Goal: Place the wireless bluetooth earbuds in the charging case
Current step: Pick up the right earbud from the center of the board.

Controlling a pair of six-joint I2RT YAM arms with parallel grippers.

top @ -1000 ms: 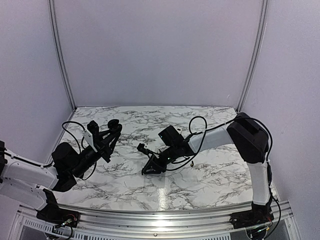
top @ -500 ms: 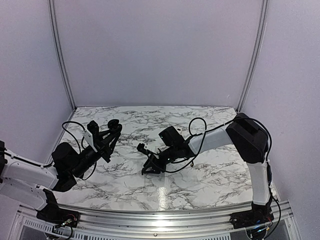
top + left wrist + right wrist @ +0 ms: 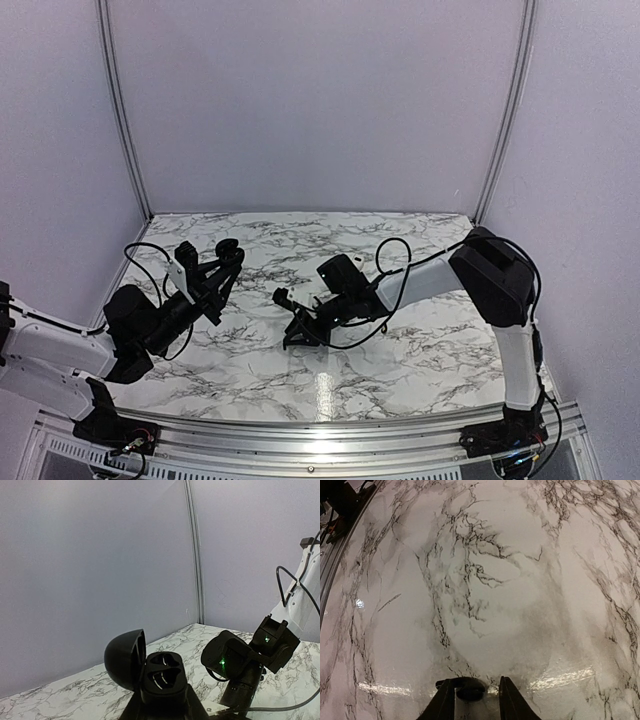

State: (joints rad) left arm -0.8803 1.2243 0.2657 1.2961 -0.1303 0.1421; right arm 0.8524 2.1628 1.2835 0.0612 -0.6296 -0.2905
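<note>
Presently the step in hand is the pickup. The right pincer [image 3: 472, 695] is down on the white, grey-veined marble tabletop [image 3: 485, 580] near its centre. A tiny black hook-shaped earbud [image 3: 465, 687] lies between its tips, at 6 o'clock in the right wrist view. The jaws stand narrow. The earbud touches the left-hand finger, and a thin strip of tabletop seems to show before the right-hand one, so I judge it bracketed but not yet pinched.

The left pincer [image 3: 225, 258] is closed on the glossy black oval charging case [image 3: 160, 672] and holds it off the tabletop, at about 10 o'clock from the right pincer in the top view. The case's domed lid [image 3: 125, 657] is swung open toward 9 o'clock, and both wells [image 3: 162, 662] look empty. I cannot pick out a second earbud.

To do this step well:
- Close slowly, so the slick little body does not squirt out sideways.
- Keep the tips low against the surface until the earbud is squeezed from both sides.
- Lift straight up before swinging toward 10 o'clock.
- Once the earbud is lifted, check which way its stem points, since the well will probably accept it only one way.
</note>
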